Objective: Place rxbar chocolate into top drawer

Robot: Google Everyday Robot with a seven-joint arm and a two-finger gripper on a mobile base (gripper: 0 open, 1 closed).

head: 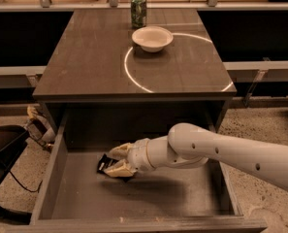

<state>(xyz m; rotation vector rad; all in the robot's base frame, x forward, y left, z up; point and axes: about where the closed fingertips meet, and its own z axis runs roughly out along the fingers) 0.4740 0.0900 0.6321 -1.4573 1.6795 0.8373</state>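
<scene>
The top drawer [56,178] stands pulled open below the table top, with a flat grey-brown bottom. My gripper [115,160] reaches into it from the right on a white arm and sits over the left middle of the drawer bottom. Its tan fingers [118,169] are opening around the rxbar chocolate [104,164], a small black-wrapped bar whose left end sticks out of the fingers. The bar is low in the drawer; I cannot tell whether it touches the bottom.
A green can [138,10] stands at the back of the table top [85,62], with a white bowl [152,38] in front of it. A dark chair and cables [8,149] are left of the drawer. Speckled floor lies to the right.
</scene>
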